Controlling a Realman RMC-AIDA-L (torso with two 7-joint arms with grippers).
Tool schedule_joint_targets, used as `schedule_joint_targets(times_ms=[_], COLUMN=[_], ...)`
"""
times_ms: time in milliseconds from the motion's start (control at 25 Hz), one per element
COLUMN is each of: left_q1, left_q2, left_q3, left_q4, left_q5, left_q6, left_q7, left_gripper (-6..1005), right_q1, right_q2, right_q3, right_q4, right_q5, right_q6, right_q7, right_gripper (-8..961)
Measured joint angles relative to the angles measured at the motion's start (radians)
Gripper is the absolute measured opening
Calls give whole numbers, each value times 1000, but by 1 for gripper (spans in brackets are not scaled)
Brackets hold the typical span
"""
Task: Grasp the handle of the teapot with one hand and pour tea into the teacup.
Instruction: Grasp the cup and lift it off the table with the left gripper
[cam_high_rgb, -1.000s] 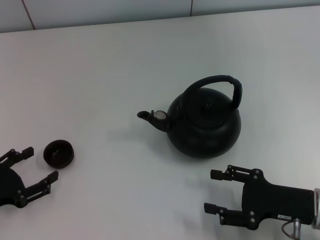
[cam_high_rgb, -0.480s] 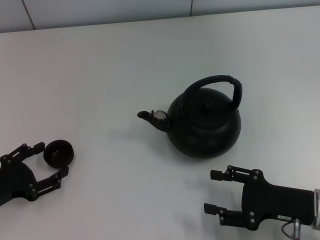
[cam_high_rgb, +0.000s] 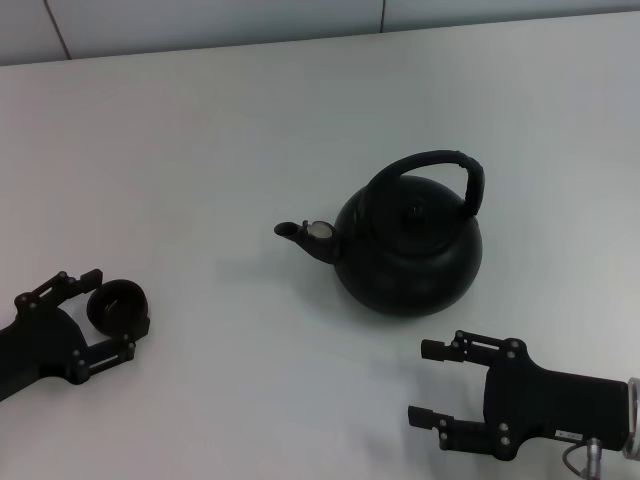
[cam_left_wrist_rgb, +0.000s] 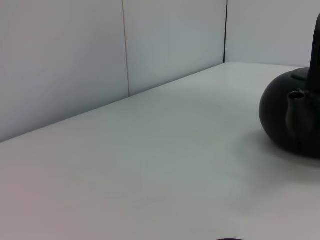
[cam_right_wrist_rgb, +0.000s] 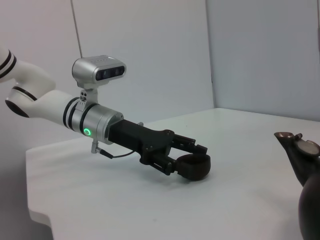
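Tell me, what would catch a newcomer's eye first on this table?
Surely the big black teapot, sitting right of the white table's centre with its spout aimed at the robot's left. Next, the left hand, open around the small dark teacup at the near left. The right hand waits open in front of the teapot.

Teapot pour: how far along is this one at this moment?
Early. Nothing is poured: the teapot sits upright on the table, its handle untouched. In hand: the left gripper has its open fingers on either side of the teacup, not visibly closed on it. The right gripper hangs open near the teapot, clear of it. Left: grasp the handle, lift, tilt, pour.
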Motion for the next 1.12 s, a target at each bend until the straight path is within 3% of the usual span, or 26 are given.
schedule_joint_targets(times_ms=[680,880,1120], left_q1=[-4,-4,-14], left_q2=[3,4,4], left_q3=[24,25,25], left_q4=[1,1,1], left_q5=[2,-1,-2], left_q6=[2,8,38], left_q7=[-2,-3,-9], left_gripper=[763,694,695], right_q1=[1,1,-3], right_q2=[0,0,0], right_q3=[2,1,1], right_q4=[1,2,4], right_q5=[1,1,2], right_q6=[0,0,0], right_q7=[5,5,4], right_gripper=[722,722,723])
